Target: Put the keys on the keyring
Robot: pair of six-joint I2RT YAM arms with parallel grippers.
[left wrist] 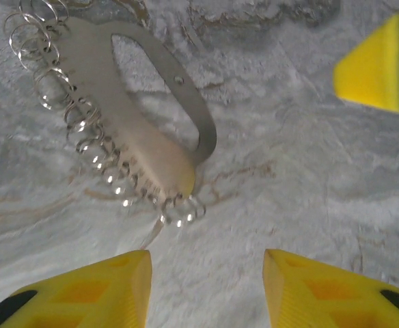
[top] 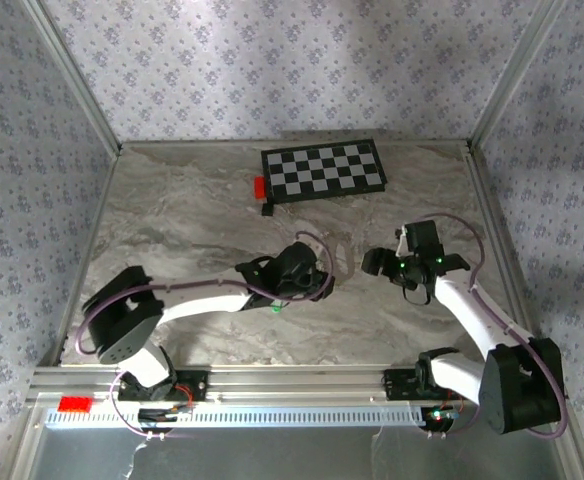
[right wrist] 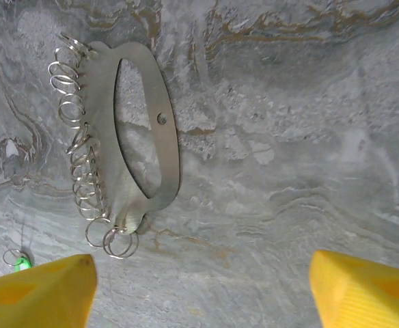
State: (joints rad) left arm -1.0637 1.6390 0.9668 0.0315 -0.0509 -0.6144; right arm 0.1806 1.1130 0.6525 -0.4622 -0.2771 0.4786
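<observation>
The tabletop (top: 192,230) is presenting grey marble, brown-veined. The checkerboard (top: 324,170) is showing black-and-white squares; the block (top: 260,187) beside the checkerboard is showing red. The left gripper pads (left wrist: 97,294) are showing yellow; the keyring tag (right wrist: 22,262), green.

A flat silvery plate (right wrist: 171,160) with an oval slot and ring-lined edge lay on the tabletop (right wrist: 288,171), the green-tagged keyring (right wrist: 16,260) near its end.

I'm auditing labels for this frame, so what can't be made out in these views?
Left wrist view: the small wire rings along the flat grey oval metal plate blur into glare; their count is unclear.
Right wrist view: the tiny bright green tag borders the right gripper's yellow pad, which may cover its chain.
Left gripper: cut off by the bottom edge, like the right.
Top view: plate and rings too small.
</observation>
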